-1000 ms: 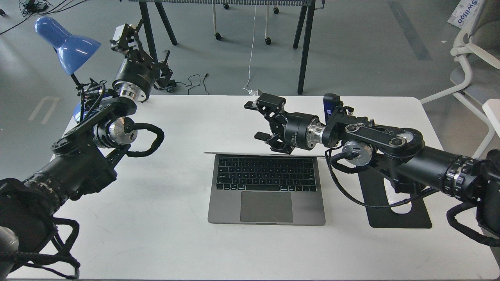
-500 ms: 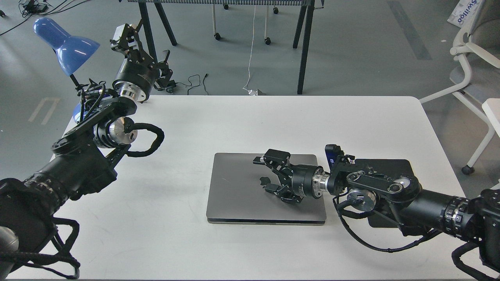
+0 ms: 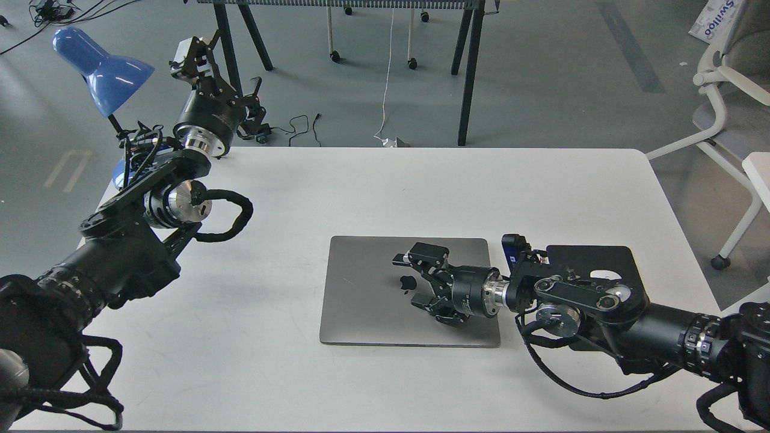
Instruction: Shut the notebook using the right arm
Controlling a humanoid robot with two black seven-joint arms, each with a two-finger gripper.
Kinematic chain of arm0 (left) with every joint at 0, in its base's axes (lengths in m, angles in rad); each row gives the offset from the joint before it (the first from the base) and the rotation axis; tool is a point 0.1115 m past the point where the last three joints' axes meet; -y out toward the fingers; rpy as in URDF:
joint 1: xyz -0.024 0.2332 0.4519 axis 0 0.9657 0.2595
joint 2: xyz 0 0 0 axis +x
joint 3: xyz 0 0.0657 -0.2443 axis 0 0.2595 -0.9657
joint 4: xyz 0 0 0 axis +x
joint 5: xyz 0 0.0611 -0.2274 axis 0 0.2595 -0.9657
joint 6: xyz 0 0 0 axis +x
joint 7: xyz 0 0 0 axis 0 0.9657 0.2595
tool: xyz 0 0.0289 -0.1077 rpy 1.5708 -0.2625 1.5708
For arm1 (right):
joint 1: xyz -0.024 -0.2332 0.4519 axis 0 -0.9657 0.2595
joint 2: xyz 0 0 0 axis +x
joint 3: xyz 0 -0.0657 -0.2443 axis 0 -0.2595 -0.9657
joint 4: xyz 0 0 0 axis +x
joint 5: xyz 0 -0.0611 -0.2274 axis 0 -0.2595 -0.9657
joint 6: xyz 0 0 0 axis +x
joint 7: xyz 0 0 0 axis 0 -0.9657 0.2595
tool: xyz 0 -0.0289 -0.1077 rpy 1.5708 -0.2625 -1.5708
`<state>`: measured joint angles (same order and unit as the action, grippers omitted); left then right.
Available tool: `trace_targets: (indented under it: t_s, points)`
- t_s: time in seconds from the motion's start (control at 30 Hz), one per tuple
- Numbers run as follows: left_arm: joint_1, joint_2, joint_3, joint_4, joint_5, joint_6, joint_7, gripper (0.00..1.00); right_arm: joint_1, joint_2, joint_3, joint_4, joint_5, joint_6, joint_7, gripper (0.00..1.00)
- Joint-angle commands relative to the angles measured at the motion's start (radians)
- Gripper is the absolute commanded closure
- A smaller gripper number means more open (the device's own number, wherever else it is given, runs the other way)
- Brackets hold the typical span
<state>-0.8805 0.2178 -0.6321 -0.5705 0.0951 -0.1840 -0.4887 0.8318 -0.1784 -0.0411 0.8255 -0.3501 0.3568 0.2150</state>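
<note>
The notebook (image 3: 367, 300) lies in the middle of the white table (image 3: 385, 186) with its space-grey lid down flat. The dark apple logo (image 3: 408, 282) faces up. My right arm (image 3: 589, 300), with the small blue module (image 3: 511, 249) near its wrist, reaches in from the right over the lid. My right gripper (image 3: 415, 279) is over the middle of the lid beside the logo, with its jaws apart and nothing in them. I cannot tell whether it touches the lid. My left gripper (image 3: 192, 57) is raised past the table's far left corner, open and empty.
A black mouse pad (image 3: 592, 258) lies right of the notebook, partly under my right arm, with a white object (image 3: 601, 275) on it. A blue desk lamp (image 3: 102, 66) stands at the far left corner. A white chair (image 3: 722, 90) and dark table legs (image 3: 466, 78) stand beyond the table.
The notebook's lid went from upright to flat shut. My right gripper came down and toward me with it, from behind the screen's top edge to over the lid. The left arm has not moved.
</note>
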Motion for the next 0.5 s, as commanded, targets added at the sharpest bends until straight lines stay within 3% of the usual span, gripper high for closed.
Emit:
trace_targets:
  t_s: [0.0, 0.47]
  points:
    - [0.000, 0.000, 0.000, 0.000, 0.000, 0.000, 0.000, 0.00, 0.058, -0.003, 0.061, -0.003, 0.002, -0.015, 0.001, 0.00]
    - [0.000, 0.000, 0.000, 0.000, 0.000, 0.000, 0.000, 0.00, 0.133, -0.024, 0.809, -0.221, 0.020, -0.065, 0.006, 0.00]
